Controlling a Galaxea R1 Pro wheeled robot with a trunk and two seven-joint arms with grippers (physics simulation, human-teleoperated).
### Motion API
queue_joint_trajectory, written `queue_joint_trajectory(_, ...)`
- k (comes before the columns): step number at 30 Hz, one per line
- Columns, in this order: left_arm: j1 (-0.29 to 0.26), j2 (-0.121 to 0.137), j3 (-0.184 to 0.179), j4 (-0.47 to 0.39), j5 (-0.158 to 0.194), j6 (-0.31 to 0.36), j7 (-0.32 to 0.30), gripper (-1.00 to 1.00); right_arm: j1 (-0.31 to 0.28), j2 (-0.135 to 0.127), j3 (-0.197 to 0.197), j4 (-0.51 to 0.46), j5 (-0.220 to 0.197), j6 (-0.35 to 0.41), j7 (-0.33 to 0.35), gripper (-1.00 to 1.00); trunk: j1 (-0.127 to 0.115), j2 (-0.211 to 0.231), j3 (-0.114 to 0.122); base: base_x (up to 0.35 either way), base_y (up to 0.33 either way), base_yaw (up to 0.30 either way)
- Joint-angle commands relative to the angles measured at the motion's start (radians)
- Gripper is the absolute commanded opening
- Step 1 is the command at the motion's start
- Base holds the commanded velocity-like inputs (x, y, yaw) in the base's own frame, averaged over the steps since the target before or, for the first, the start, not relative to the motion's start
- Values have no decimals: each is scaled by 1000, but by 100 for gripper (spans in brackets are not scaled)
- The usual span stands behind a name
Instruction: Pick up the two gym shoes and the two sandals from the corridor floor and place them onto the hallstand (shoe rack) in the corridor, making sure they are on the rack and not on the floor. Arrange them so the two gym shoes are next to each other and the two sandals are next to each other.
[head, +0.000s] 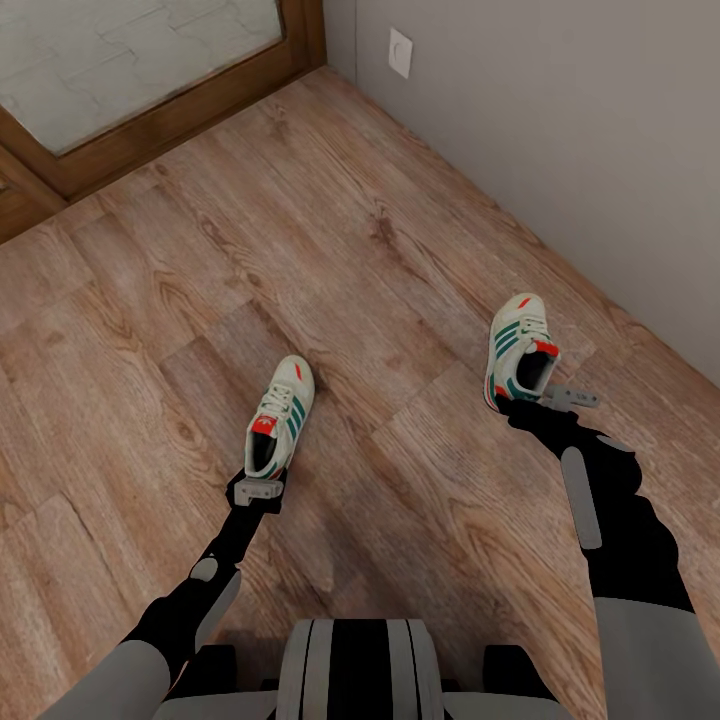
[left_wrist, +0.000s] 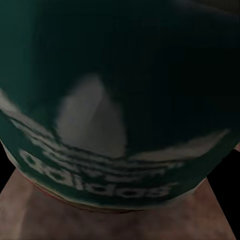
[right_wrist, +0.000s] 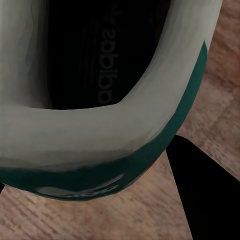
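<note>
Gripping heels | left jaws (head: 258, 488) pinch left gym shoe (head: 281, 412) | right jaws (head: 545, 395) pinch right gym shoe (head: 519, 347)

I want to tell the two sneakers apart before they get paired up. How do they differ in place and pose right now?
The left sneaker is held up off the floor in the left gripper, far from the wall; the right sneaker is held up in the right gripper, on the side toward the grey wall. The left one's toe angles up-right in the head view; the right one's points nearly straight ahead. Shared: white with green stripes and red tabs, each with a gripper at its heel, left gripper and right gripper.
</note>
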Motion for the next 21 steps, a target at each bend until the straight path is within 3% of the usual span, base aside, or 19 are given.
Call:
queue_joint_trajectory(1,-1,1,-4,1,10,-3,-4,-100,0,0,-1,-1,-5,5,-1,-100,0,0,0,0,0,0)
queue_joint_trajectory(11,-1,2,-3,0,10,-3,-4,-100,0,0,-1,-1,-6,5,-1,-100,0,0,0,0,0,0)
queue_joint_trajectory(21,-1,1,-3,-68,11,4,-1,-100,0,1,1,0,-6,5,-1,-100,-5,2,38,0,0,0)
